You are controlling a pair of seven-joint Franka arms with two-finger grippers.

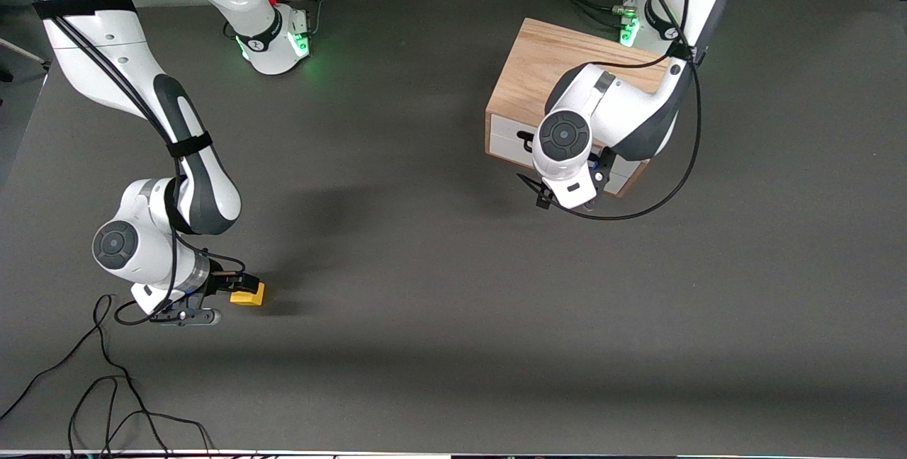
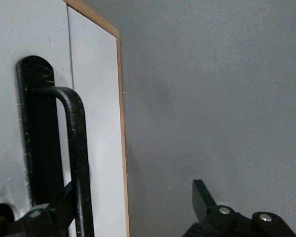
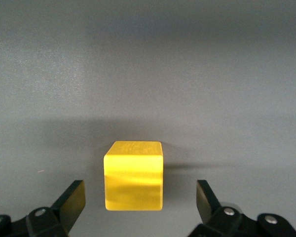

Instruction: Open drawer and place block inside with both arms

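1. Two fingers of my right gripper (image 3: 140,202) are spread wide, one on each side of the yellow block (image 3: 133,176), not touching it.
2. My block (image 1: 248,295) sits on the gray table (image 1: 453,317), near the front camera, toward my right arm's end.
3. My left gripper (image 2: 123,207) is spread open at the black handle (image 2: 64,148), with one finger (image 2: 203,200) beside it.
4. My white drawer (image 1: 506,139) is shut in the wood cabinet (image 1: 538,66), farther back.

robot lab (two arms (image 1: 177,161), grey table (image 1: 439,346))
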